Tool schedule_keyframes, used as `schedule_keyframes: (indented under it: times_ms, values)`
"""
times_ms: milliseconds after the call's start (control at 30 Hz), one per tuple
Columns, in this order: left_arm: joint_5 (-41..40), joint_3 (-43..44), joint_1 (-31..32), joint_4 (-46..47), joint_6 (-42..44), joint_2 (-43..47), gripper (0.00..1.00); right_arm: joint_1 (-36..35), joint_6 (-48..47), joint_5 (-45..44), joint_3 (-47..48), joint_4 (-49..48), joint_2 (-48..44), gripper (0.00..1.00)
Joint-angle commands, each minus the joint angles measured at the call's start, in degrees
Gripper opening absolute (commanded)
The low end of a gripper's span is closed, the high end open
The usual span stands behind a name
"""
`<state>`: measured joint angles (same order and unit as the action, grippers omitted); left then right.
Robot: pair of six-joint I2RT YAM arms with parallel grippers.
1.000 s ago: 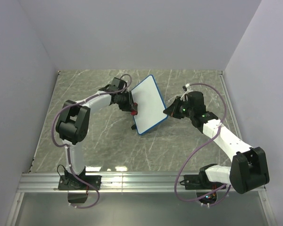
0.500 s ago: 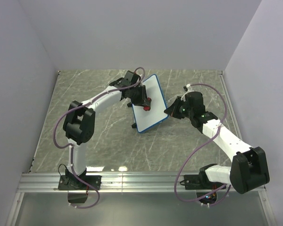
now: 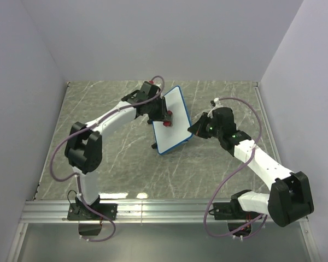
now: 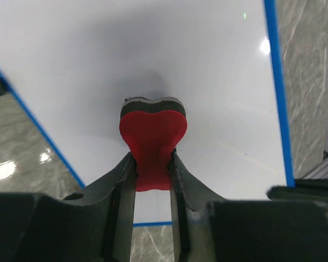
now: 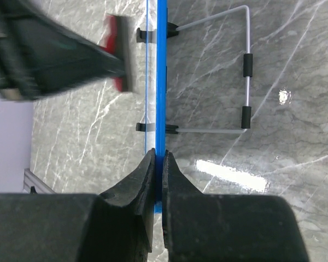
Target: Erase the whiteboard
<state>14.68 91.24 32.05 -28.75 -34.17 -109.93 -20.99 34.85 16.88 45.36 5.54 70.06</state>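
**Both grippers shut: one on the board's frame, one on the eraser**

At the near edge of the table [image 3: 126, 164], a metal rail [image 3: 164, 210] carries the two arm bases. From there the right arm [image 3: 262, 164] reaches forward and inward, and the left arm [image 3: 112, 117] stretches further out across the marbled grey top.

The right gripper [image 3: 194, 130] meets the whiteboard [image 3: 177, 134] at its right-hand edge. In the right wrist view its jaws are closed down to a thin slit on the blue frame [image 5: 162, 82], which runs edge-on straight away from the fingertips [image 5: 147, 169]. Beyond the grip, a wire stand [image 5: 246, 87] with two black sleeves lies on the table behind the board.

The left gripper [image 3: 163, 115] comes in over the board's left side. Its jaws are closed tight on a red, heart-shaped eraser [image 4: 153, 136], the two dark fingers [image 4: 126, 174] pinching the narrow lower end. The eraser's dark face is turned to the white surface [image 4: 208, 82]. In the left wrist view it looks held just off the board, with a soft shadow around it. In the right wrist view it is blurred, but a gap shows between it and the board.

The whiteboard stands tilted near the middle of the table, towards the far side, between the two grippers. Its visible surface looks clean. Plain pale walls [image 3: 169, 38] close off the scene behind it.
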Motion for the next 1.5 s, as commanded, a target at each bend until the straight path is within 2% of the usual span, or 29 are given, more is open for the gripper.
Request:
schedule_keyframes:
  times_ms: [0, 167, 300, 333, 400, 433, 467, 500, 533, 600, 767, 800, 900, 933, 1000, 1033, 1100, 1133, 1333, 1433, 1467]
  values:
    - [-7.8, -1.1, -2.0, 0.1, -1.2, 10.0, 0.00, -1.2, -1.3, 0.7, -1.2, 1.6, -1.3, 0.00]
    - [-12.8, -8.2, -6.9, 0.6, -3.4, 16.8, 0.01, -1.4, -1.5, 0.3, -1.5, 2.1, -1.8, 0.00]
    - [-14.1, -15.0, -9.1, 0.1, -3.4, 20.4, 0.15, -1.5, -1.7, -0.3, -1.1, 3.3, -1.9, 0.00]
    - [-14.3, -16.2, -9.3, 0.1, -3.6, 20.9, 0.16, -1.5, -1.9, -0.4, -0.8, 3.9, -2.0, 0.04]
    - [-14.5, -19.4, -9.6, 0.1, -3.9, 22.6, 0.17, -1.5, -2.1, -1.2, -0.6, 4.2, -2.6, 0.21]
    - [-14.5, -20.5, -9.6, -0.1, -4.1, 23.0, 0.17, -1.4, -2.2, -1.6, -0.4, 4.8, -3.1, 0.43]
    - [-14.5, -21.4, -9.6, -0.4, -4.3, 23.3, 0.15, -1.4, -2.3, -1.9, -0.1, 5.2, -3.3, 0.51]
    - [-17.5, -22.9, -9.6, -1.8, -4.8, 23.5, 0.10, -1.5, -2.7, -2.6, 0.5, 6.1, -3.5, 0.69]
    - [-19.0, -23.6, -9.6, -3.1, -5.2, 23.4, 0.07, -1.5, -2.9, -3.0, 0.5, 6.5, -3.8, 0.76]
    - [-21.1, -25.6, -9.6, -5.4, -6.3, 22.4, 0.01, -1.5, -3.4, -3.4, 1.7, 7.4, -4.5, 0.83]
    - [-21.8, -32.4, -9.6, -6.3, -8.8, 21.3, 0.01, -1.5, -4.6, -5.1, 5.1, 10.7, -7.2, 0.85]
    - [-21.5, -33.3, -9.6, -5.9, -9.1, 21.4, 0.03, -1.6, -4.7, -5.4, 5.6, 11.1, -7.9, 0.85]
    - [-20.3, -35.8, -9.4, -4.6, -9.0, 21.3, 0.27, -1.3, -5.1, -6.8, 7.5, 13.3, -11.1, 0.85]
    - [-19.8, -36.2, -9.4, -4.5, -8.6, 21.3, 0.41, -1.3, -5.2, -7.1, 8.2, 14.7, -12.0, 0.86]
    - [-19.6, -37.2, -9.1, -4.6, -8.4, 21.6, 0.53, -1.3, -5.4, -8.0, 8.6, 15.8, -14.6, 0.86]
    - [-19.7, -37.5, -9.0, -4.6, -8.3, 21.9, 0.73, -1.3, -5.3, -8.3, 8.4, 16.9, -15.6, 0.86]
    - [-20.1, -37.5, -8.8, -5.2, -8.0, 23.0, 0.96, -1.3, -5.0, -8.7, 7.7, 17.7, -18.3, 0.86]
    - [-20.2, -37.4, -8.7, -5.4, -7.8, 23.4, 0.99, -1.3, -4.8, -8.9, 7.0, 18.5, -19.3, 0.86]
    - [-21.4, -33.4, -8.5, -9.5, -6.9, 29.2, 0.99, -1.3, -3.6, -10.7, 5.3, 23.3, -27.8, 0.86]
    - [-23.9, -31.0, -8.3, -11.2, -6.8, 35.0, 0.99, -1.4, -2.1, -12.4, 5.5, 26.5, -32.2, 0.85]
    - [-25.0, -30.5, -8.1, -11.4, -7.1, 39.4, 0.99, -1.3, -1.5, -12.6, 5.4, 27.3, -33.1, 0.85]
